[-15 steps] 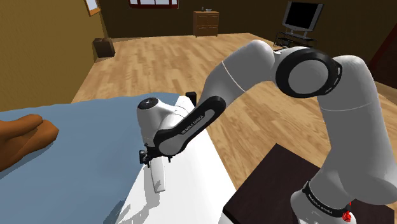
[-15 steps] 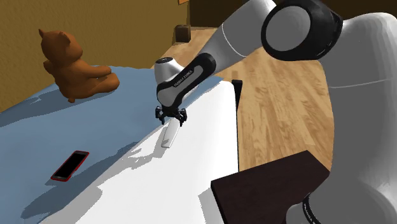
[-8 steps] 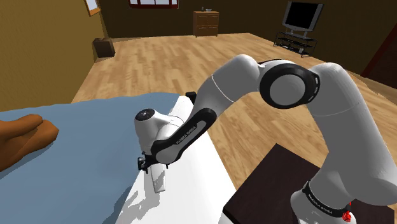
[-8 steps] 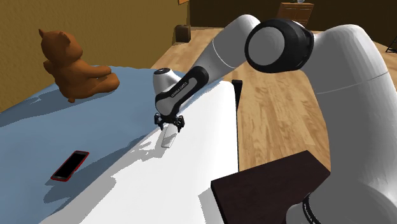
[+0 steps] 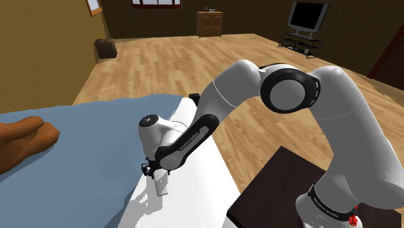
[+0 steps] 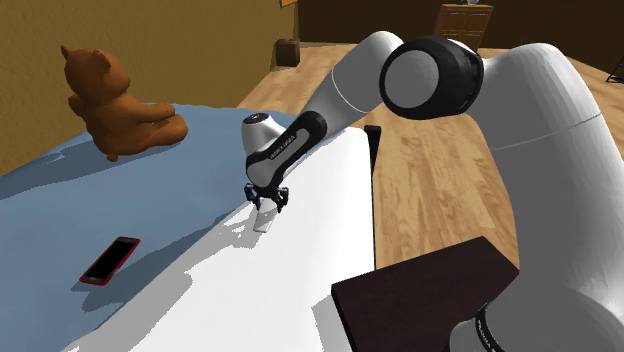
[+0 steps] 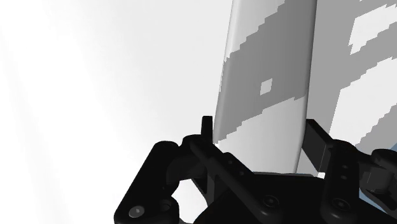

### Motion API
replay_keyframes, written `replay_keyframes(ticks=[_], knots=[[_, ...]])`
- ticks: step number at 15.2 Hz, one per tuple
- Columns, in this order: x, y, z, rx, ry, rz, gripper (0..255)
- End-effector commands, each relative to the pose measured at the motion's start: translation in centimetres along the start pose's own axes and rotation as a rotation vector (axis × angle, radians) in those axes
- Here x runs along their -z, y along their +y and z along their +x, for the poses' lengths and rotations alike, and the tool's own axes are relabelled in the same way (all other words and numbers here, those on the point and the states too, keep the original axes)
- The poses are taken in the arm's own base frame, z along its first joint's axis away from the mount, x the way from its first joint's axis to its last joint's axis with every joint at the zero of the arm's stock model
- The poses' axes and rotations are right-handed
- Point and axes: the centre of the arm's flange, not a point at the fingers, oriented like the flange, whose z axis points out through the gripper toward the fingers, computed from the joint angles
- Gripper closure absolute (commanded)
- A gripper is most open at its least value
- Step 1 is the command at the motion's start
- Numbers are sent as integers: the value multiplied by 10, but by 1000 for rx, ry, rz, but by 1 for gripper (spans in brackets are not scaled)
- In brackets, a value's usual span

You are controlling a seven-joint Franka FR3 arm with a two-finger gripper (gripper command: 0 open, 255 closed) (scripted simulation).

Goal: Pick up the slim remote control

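Note:
The slim remote control (image 5: 162, 186) is a long, pale grey bar lying flat on the white sheet (image 5: 197, 178) of a bed. My black gripper (image 5: 157, 173) is down on its far end, hand pointing at the sheet. In the second exterior view the gripper (image 6: 266, 203) sits over the remote (image 6: 263, 221), close to the border of the blue blanket (image 6: 150, 190). In the wrist view the remote (image 7: 267, 83) runs away from the gripper (image 7: 261, 127), and the two fingers press its long sides. The remote still rests on the sheet.
A brown teddy bear (image 6: 115, 105) sits on the blue blanket, and a red-edged phone (image 6: 110, 259) lies nearer the camera. My dark stand (image 5: 278, 194) is beside the bed. Wooden floor, a dresser (image 5: 210, 24) and a TV (image 5: 307, 16) lie beyond.
The hand has come down onto the remote's far end and the fingers have closed on its sides. The remote has not moved.

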Motion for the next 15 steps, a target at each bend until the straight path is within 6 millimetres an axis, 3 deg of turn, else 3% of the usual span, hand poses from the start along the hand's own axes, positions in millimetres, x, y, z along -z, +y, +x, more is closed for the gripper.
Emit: replay_keyframes(ticks=[1, 6, 15], knots=[[0, 0, 0, 0, 0, 0, 255], [0, 0, 1, 0, 0, 0, 255], [47, 0, 1, 0, 0, 0, 255]])
